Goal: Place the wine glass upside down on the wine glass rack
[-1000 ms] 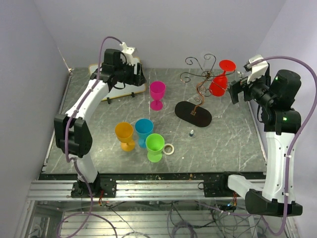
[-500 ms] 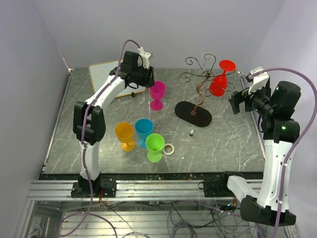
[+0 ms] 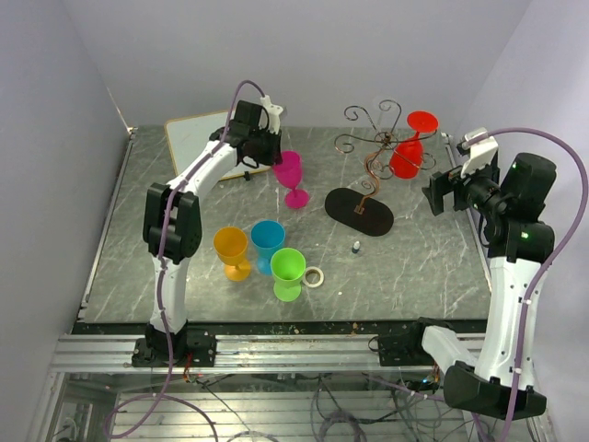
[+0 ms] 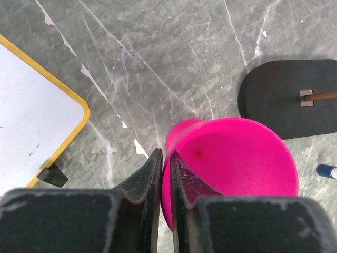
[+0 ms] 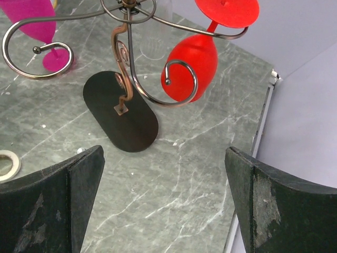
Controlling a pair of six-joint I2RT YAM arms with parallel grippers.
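A pink wine glass [image 3: 290, 174] stands left of the rack, leaning to one side. My left gripper [image 3: 273, 158] is shut on its rim: in the left wrist view one finger sits inside the pink bowl [image 4: 231, 158] and one outside, gripper [image 4: 166, 154]. The wine glass rack [image 3: 373, 158], dark wire with curled hooks on a black oval base [image 3: 359, 212], stands at the back right. A red glass [image 3: 407, 157] hangs upside down from it. My right gripper [image 3: 440, 188] hovers open to the right of the rack [image 5: 126, 58], gripper [image 5: 163, 151], apart from the red glass [image 5: 189, 66].
Orange [image 3: 231, 249], blue [image 3: 268, 241] and green [image 3: 288, 270] glasses stand upright near the front centre, with a tape roll [image 3: 314, 276] beside them. A whiteboard [image 3: 198, 138] leans at the back left. A small blue-capped item [image 3: 356, 247] lies near the rack base.
My left arm swung right to the pink glass and its jaws closed on the rim; the glass now leans. My right arm sank slightly beside the rack and stays open.
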